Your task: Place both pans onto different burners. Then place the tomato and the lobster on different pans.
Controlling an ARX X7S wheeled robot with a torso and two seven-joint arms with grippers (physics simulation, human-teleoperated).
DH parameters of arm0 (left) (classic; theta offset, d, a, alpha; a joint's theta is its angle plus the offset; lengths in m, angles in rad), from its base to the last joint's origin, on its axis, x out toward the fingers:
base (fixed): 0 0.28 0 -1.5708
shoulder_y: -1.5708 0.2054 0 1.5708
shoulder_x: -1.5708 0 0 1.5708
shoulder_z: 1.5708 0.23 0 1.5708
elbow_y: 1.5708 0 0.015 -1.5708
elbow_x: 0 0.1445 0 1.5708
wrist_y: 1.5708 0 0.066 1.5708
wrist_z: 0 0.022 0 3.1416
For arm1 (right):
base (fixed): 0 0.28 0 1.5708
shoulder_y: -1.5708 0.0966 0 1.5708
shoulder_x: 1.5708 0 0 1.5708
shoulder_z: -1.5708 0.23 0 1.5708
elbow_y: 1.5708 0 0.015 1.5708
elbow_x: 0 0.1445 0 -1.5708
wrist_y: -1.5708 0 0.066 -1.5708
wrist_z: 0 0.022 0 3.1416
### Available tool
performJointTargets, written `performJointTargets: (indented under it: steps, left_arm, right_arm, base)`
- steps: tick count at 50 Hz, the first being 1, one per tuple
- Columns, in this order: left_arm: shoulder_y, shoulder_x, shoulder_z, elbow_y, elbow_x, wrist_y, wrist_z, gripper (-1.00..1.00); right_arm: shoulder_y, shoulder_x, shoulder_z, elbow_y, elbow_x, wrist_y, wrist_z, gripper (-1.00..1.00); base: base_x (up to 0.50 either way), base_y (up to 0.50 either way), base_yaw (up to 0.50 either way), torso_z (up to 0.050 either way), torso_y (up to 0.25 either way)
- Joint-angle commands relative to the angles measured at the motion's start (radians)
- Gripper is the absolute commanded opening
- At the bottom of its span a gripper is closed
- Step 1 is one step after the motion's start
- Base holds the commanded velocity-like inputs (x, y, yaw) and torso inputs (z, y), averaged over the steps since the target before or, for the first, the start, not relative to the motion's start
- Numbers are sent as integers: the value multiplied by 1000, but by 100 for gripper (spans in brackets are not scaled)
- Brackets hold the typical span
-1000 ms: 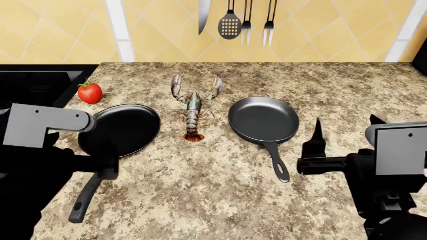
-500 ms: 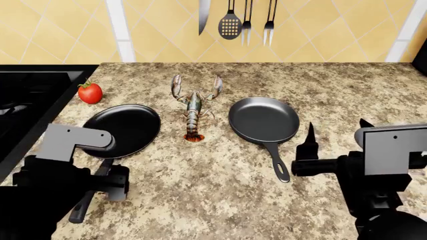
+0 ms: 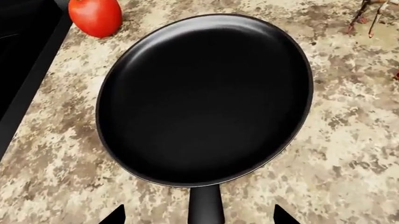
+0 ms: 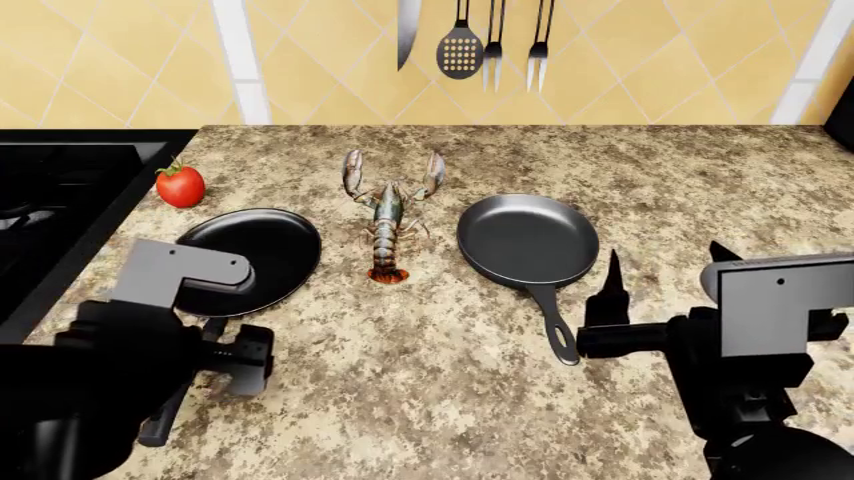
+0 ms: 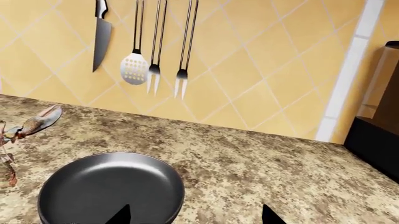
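Observation:
The matte black pan (image 4: 254,258) lies on the counter at the left, its handle (image 3: 206,207) running toward me. My left gripper (image 3: 199,218) is open, one fingertip on each side of that handle just behind the rim, not touching it. The tomato (image 4: 180,186) sits beyond this pan, near the stove (image 4: 54,190), where the burners are too dark to make out. Between the pans lies the lobster (image 4: 388,215), claws pointing away. The glossier grey pan (image 4: 527,240) is right of centre. Open and empty, my right gripper (image 4: 665,275) hovers right of its handle (image 4: 558,325).
A knife (image 4: 407,30), a slotted spatula (image 4: 459,48) and two forks (image 4: 518,45) hang on the yellow tiled wall behind the counter. A dark appliance (image 5: 374,140) stands at the far right. The stove's raised edge (image 3: 31,79) borders the counter on the left.
My left arm has shifted right and come down, so its fingers now straddle the black pan's handle. The right arm has shifted slightly left and lower. Pans, tomato and lobster have not moved.

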State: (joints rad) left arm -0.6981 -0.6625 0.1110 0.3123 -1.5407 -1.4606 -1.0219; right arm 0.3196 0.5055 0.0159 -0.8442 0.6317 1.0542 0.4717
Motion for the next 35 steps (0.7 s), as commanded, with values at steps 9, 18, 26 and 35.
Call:
performJointTargets:
  steps: [9,18,26,35]
  left_arm:
    - [-18,7,88,-46,76,37,54,100]
    - [-12,9,119,-64,114,62,86,100]
    - [19,3,128,-68,127,85,100,100]
    - [25,-4,120,-68,109,96,86,-100]
  right_arm:
    - [-8,8,-6,-7,2,-10,6,100]
    - [-14,11,-4,-8,4,-15,9,100]
    - [-13,13,-4,-14,10,-12,14,100]
    - [-15,14,-7,-16,14,-15,16,100]
  base:
    - [0,0,0,0,0]
    - [0,0,0,0,0]
    - [0,0,0,0,0]
    - [0,0,0,0,0]
